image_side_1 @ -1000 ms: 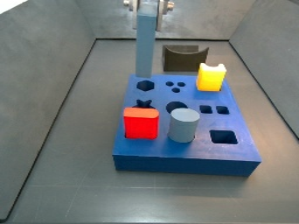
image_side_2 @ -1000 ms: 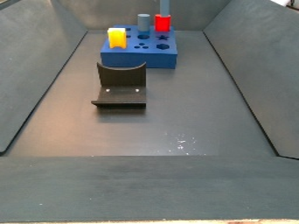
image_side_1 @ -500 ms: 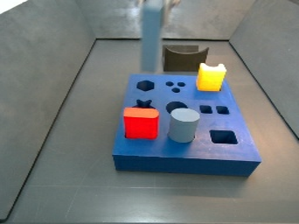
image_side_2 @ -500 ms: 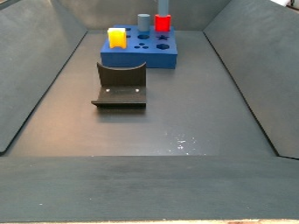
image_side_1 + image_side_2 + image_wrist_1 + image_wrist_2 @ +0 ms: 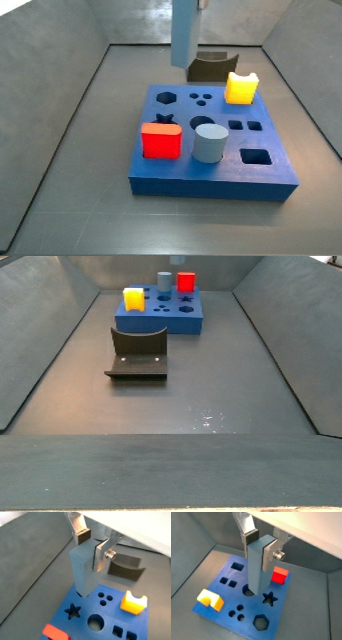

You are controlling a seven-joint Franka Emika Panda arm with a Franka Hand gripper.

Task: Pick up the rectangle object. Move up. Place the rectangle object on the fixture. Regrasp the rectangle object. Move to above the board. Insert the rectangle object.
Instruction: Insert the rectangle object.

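Yellow block [image 5: 241, 88], red cube [image 5: 162, 141], cylinder [image 5: 210, 142]

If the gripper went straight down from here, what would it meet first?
Probably the board: the gripper holds the rectangle object upright, and its lower end hangs over the blue slab near a round hole. Depth is unclear.

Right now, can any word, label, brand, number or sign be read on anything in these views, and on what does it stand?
None: no text shows in any view.
The board, the red cube, the yellow notched block, the fixture and the rectangle object, held upright above the board in the gripper, are all plain.
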